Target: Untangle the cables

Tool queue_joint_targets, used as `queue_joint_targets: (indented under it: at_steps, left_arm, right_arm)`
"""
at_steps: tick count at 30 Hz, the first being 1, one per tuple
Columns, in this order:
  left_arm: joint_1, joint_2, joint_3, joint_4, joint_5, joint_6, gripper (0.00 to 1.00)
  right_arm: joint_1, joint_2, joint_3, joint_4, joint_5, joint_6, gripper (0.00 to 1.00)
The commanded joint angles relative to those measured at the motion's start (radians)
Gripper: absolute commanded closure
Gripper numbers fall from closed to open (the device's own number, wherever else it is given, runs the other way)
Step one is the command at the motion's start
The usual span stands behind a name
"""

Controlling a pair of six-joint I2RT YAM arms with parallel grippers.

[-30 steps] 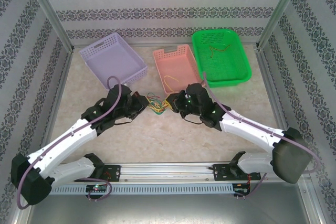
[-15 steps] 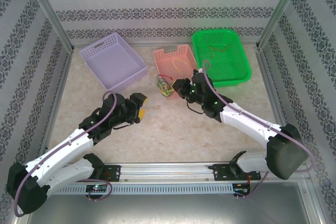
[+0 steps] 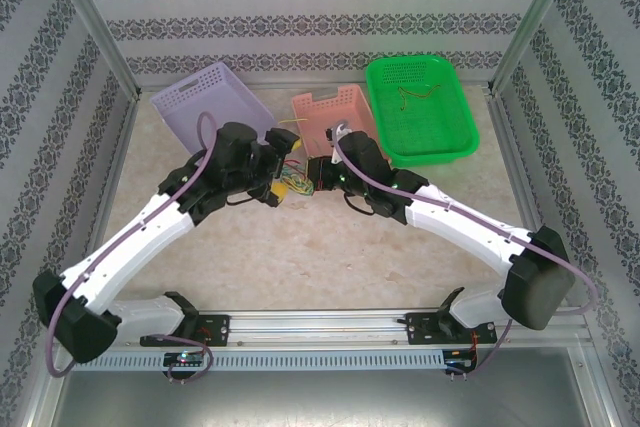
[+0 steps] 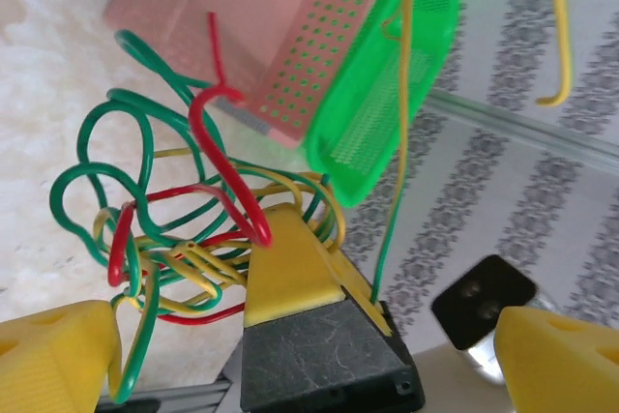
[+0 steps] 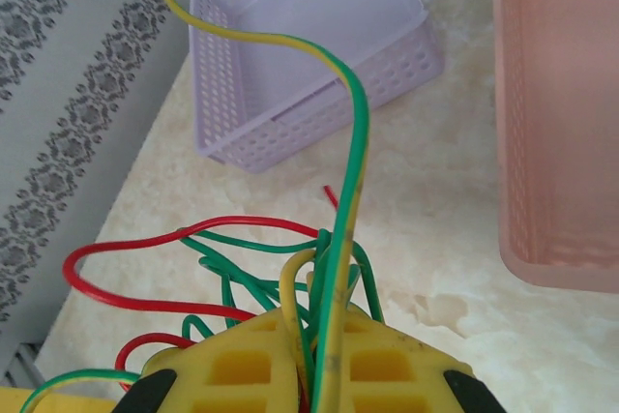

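My arms (image 3: 140, 242) are white shells with black joints, a lilac cable (image 3: 199, 137) looping along each; my fingers (image 4: 48, 360) are yellow wedges.

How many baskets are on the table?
3: a lilac basket at the back left, a pink basket in the middle, a green basket at the back right. None seems hidden.

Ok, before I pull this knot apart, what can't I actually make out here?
- Top external: the cables are too small to trace their crossings.
- Left wrist: strands pass behind the right gripper; which ones it pinches is hidden.
- Right wrist: the yellow-green cable leaves the top edge, its end unseen.
- Top external: the wire in the green basket is too small to identify.
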Motion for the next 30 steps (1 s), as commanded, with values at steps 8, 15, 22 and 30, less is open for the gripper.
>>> queue_joint_targets:
  at_steps: [8,15,22,30]
  left_arm:
    - [0.013,0.089,0.007,-0.216,0.032,-0.039,0.20]
    - [0.016,0.167,-0.033,0.022,0.032,-0.098,0.08]
    - [0.013,0.151,-0.191,0.243,-0.032,-0.210,0.94]
    - [0.011,-0.028,-0.479,0.669,-0.352,-0.391,1.00]
  right_arm:
    - [0.014,-0.028,0.041,0.037,0.007,0.048,1.00]
    - [0.015,-0.036,0.031,0.064,-0.032,0.105,1.00]
    - [-0.070,-0.073,-0.060,0.230,-0.050,0.349,1.00]
    - [-0.097,-0.195,-0.382,0.479,0.230,1.013,1.00]
